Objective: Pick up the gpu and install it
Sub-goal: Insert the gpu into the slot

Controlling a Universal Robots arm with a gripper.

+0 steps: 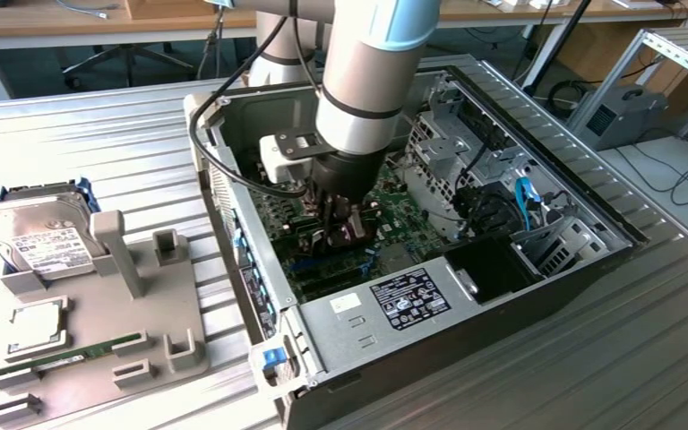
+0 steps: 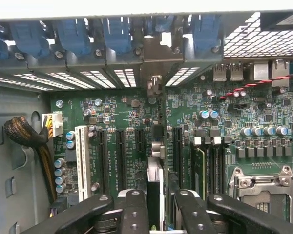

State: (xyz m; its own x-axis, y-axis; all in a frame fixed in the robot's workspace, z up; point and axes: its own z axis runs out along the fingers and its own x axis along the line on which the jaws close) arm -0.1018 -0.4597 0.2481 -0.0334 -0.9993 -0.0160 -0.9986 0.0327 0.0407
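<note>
Ribbed metal table [image 1: 105, 134], pincer [image 2: 156, 204] gripping flat gpu [image 2: 155, 183]

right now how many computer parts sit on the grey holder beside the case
3 on the holder: a hard drive at the far end, a square processor in the middle, a green memory stick nearest the camera. Something small could hide behind its posts.
</note>
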